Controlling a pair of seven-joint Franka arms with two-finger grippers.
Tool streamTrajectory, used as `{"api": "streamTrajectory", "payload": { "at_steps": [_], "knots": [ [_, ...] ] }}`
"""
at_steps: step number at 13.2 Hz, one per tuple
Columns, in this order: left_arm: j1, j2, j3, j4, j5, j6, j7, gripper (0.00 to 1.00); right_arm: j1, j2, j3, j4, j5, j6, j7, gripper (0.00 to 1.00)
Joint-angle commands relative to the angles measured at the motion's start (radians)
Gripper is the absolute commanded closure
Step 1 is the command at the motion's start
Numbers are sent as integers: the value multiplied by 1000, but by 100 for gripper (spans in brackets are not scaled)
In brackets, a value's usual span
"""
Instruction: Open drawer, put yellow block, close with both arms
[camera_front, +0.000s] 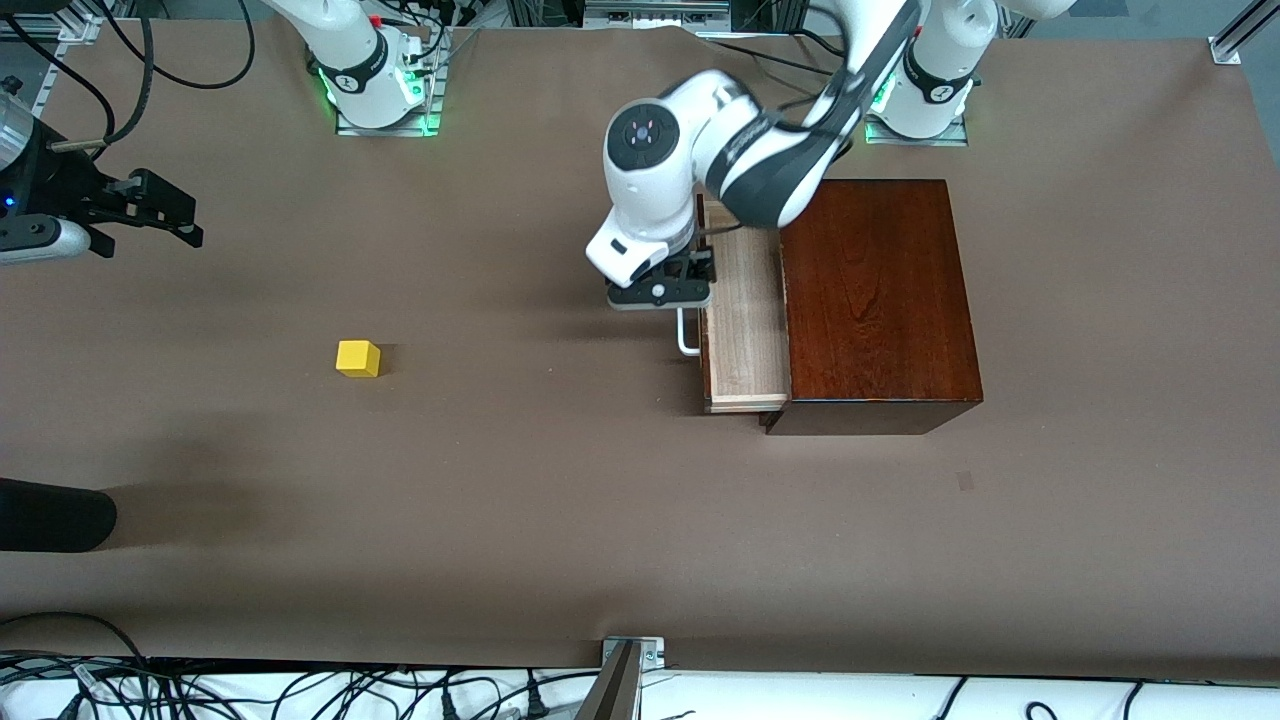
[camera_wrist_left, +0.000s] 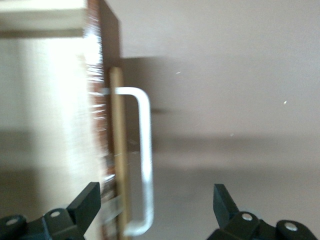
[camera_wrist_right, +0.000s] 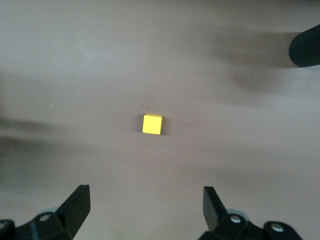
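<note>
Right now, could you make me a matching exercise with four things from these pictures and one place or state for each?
Things:
1. yellow block
2. drawer
3. left claw
4. right claw

Places or states:
A. open, at the white handle
B. pulled partly out of the wooden box
C. alone on the brown table, toward the right arm's end
D. open, up in the air over the table's edge

Pairs: 1-C, 2-B, 3-A, 4-D

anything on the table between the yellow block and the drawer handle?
Nothing. In the front view only bare brown table runs from the yellow block to the drawer handle; the open left gripper hangs over the handle.
</note>
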Motion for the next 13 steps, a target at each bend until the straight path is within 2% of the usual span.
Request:
{"api": "streamTrajectory", "payload": {
  "at_steps": [1,5,7,10,13],
  "knots": [
    [72,-74,5,76,-7,-186,124,0,-12,8,5,27,4,-14,-16,0],
    [221,-180,5,79,-7,-281,266,0,-10,10,5,27,7,-16,0,0],
    [312,-220,5,79,-10,-332,389,0,-4,43,8,27,9,9,-12,0],
    [460,-261,2,76,-18,-366,579,0,-1,76,13,27,9,55,-10,0],
    [572,-297,7,61,-23,-374,642,0,2,115,14,21,-2,47,-4,0]
  ]
}}
